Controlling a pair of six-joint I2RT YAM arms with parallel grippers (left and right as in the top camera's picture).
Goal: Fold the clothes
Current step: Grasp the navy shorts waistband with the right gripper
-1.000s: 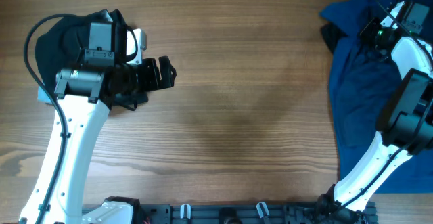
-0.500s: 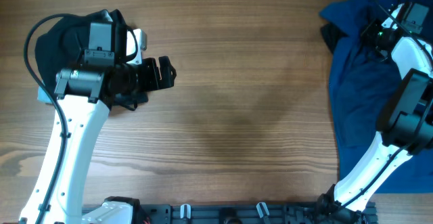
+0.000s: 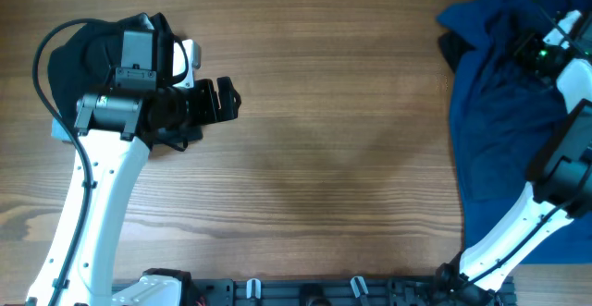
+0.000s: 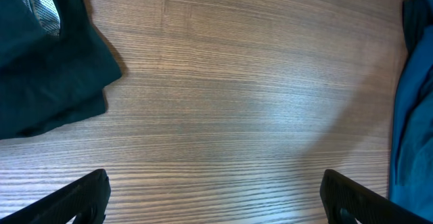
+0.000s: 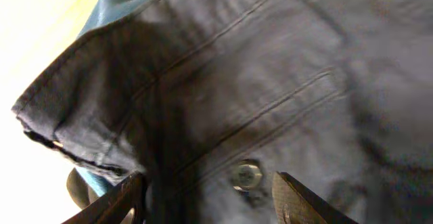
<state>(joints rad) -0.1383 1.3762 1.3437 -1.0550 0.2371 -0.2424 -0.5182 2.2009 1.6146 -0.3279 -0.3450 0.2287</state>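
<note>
The clothes, dark navy shorts (image 3: 499, 84), lie crumpled on the blue pile at the table's right side. The right wrist view shows their stitched seams, a hem edge and a metal button (image 5: 247, 175). My right gripper (image 5: 208, 178) hangs just over that cloth; its jaws stand apart on either side of a fold and the button, and neither pinches the fabric. In the overhead view it sits at the far right (image 3: 536, 51). My left gripper (image 3: 222, 101) hovers wide open over bare wood (image 4: 216, 204), holding nothing.
Black folded garments (image 3: 79, 56) lie under the left arm, also in the left wrist view's top-left corner (image 4: 47, 55). A brighter blue cloth (image 3: 564, 246) spreads beneath the shorts to the right edge. Light wood table (image 3: 333, 140) lies between the arms.
The right gripper's jaws have opened off the shorts, and its wrist has shifted slightly right and toward the table's front. The left arm has not moved.
</note>
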